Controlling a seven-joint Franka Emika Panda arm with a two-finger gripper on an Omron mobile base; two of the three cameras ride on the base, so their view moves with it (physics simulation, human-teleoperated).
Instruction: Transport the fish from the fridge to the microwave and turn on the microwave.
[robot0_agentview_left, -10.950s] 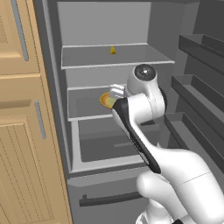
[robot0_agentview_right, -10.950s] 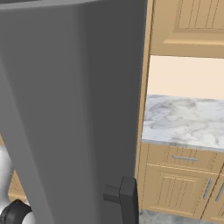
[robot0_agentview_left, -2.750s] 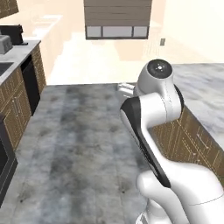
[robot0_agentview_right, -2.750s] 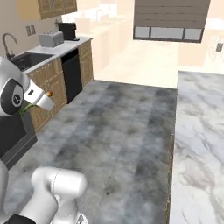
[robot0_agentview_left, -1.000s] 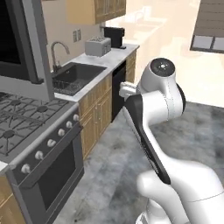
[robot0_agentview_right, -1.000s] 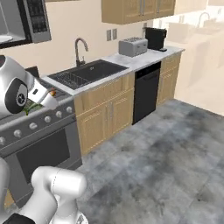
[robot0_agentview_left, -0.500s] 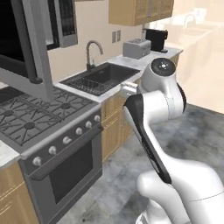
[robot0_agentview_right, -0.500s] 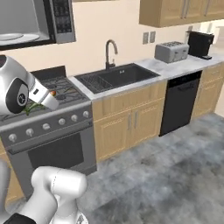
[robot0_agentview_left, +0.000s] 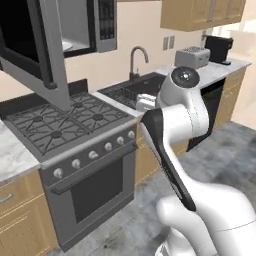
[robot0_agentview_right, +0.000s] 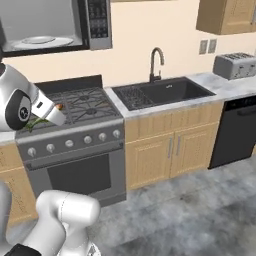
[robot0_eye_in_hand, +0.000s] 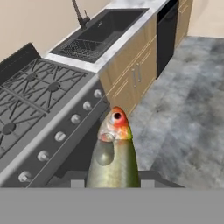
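My gripper is clamped on the slender green-grey fish with an orange-red head, which sticks forward out of it, head away from me, over the floor in front of the stove. In the right base view the fish sits at my hand beside the range front. Over the last second the base has swung along the kitchen: the black gas stove has gone from the view's edge into its left half, and the silver-grey over-range microwave now hangs above it, door open, white turntable plate exposed. Judgement: carry is nearly done; next I must lift the fish up to the cavity. The black sink lies further right.
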